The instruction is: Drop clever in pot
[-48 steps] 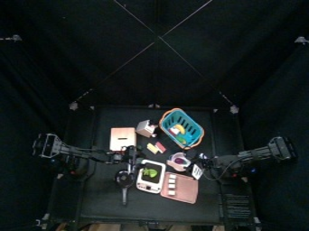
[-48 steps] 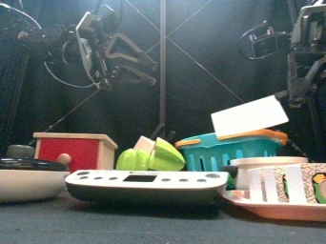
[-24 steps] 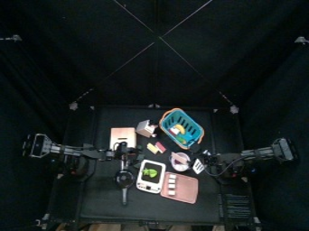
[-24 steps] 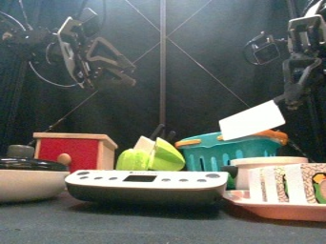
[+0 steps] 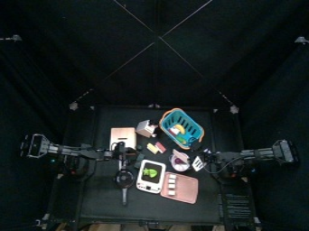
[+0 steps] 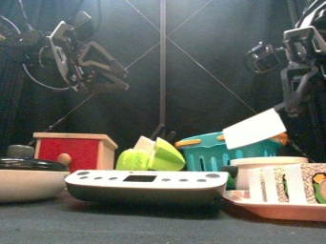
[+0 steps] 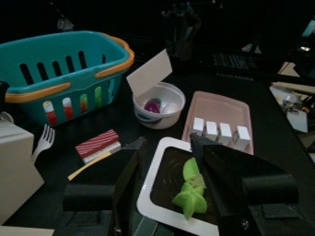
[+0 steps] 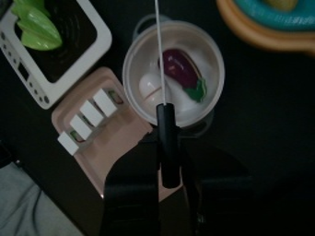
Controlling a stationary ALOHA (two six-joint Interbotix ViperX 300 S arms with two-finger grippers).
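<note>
The cleaver [image 6: 254, 128], a white flat blade, hangs tilted in my right gripper [image 6: 295, 93], which is shut on its handle. The right wrist view shows the blade edge-on [image 8: 160, 41] directly over the small round white pot [image 8: 213, 66], which has a purple piece inside. In the top view the pot [image 5: 180, 162] stands just in front of the teal basket [image 5: 182, 127], with the right gripper [image 5: 200, 163] beside it. My left gripper [image 7: 185, 187] is open and empty, hovering beside the white toy cooktop, with pot [image 7: 165, 110] and blade [image 7: 150, 72] beyond.
A white toy cooktop holds a green piece. A pink tray [image 7: 223, 120] with white blocks lies beside the pot. Also on the table are a red box [image 6: 74, 150], a pan with a black lid, a small fork [image 7: 40, 143] and a striped piece [image 7: 98, 144].
The right gripper has moved a little at the same height with the cleaver, and the blade hangs above the pot. The left arm has drawn back slightly to the left.
</note>
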